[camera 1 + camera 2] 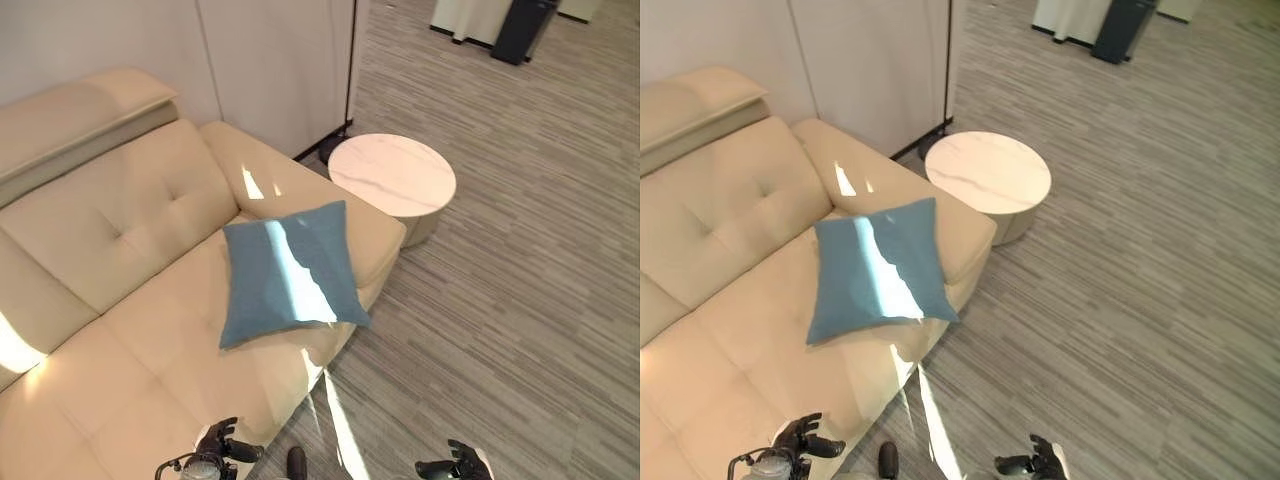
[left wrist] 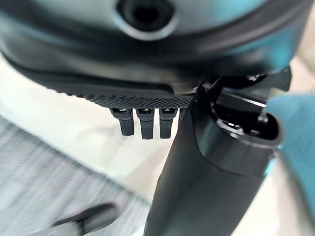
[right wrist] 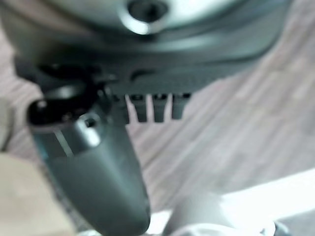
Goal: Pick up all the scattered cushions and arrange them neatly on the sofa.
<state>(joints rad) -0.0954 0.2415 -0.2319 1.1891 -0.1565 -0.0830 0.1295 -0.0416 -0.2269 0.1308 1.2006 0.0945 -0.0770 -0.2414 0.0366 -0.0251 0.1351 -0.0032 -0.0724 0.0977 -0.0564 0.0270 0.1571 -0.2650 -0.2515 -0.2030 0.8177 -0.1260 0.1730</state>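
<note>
Where the cream sofa fills the scene from 7 to 11 o'clock, one blue cushion lies flat on its seat, near the front edge and touching the armrest at the sofa's 2 o'clock end (a band of sunlight crosses the cushion's middle). Round side table, pale tabletop: stands on the grey striped carpet just beyond the armrest, at 1 o'clock from the cushion. Left hand: low at 6 o'clock, over the sofa's front edge, fingers straight and relaxed, holding nothing, well apart from the cushion. Right hand: at 5 o'clock over the carpet, fingers likewise loose, holding nothing.
</note>
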